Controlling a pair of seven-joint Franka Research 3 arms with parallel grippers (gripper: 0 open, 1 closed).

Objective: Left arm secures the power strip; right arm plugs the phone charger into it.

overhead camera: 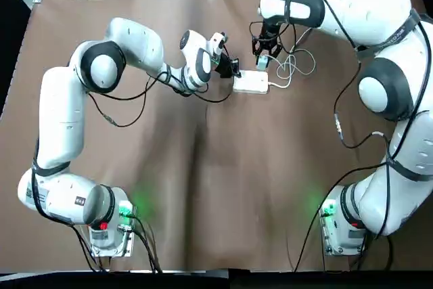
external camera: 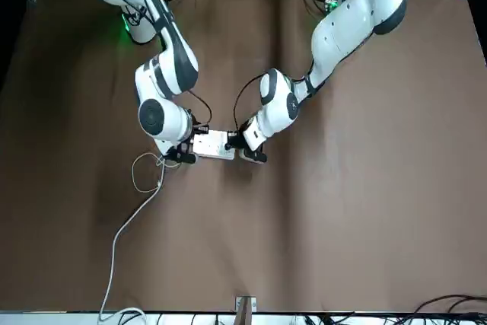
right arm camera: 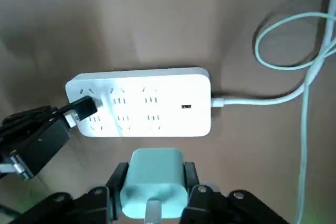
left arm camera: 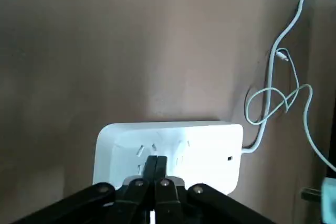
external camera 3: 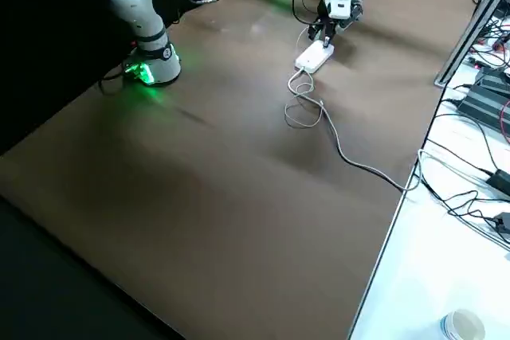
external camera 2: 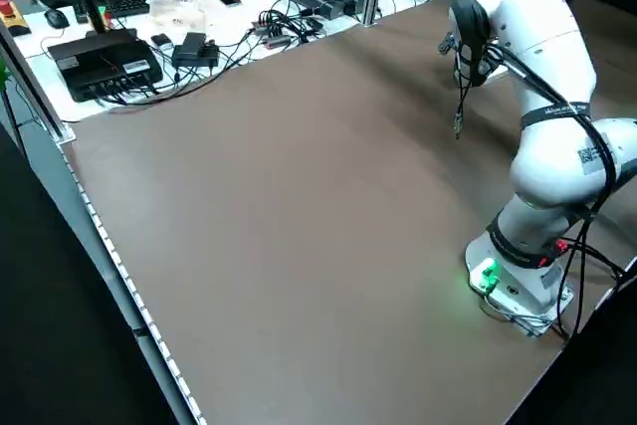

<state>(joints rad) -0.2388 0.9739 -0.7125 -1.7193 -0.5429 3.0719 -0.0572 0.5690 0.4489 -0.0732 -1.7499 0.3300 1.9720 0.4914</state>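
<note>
Jaws closed on the charger (right arm camera: 155, 177): right gripper (right arm camera: 156, 169), bottom centre of its wrist view, strip (right arm camera: 170, 103) above centre. Left gripper (left arm camera: 156, 162), bottom centre in its own view, has jaws together against the strip. One strip, one charger; securing seems done, plugging in remains.
</note>
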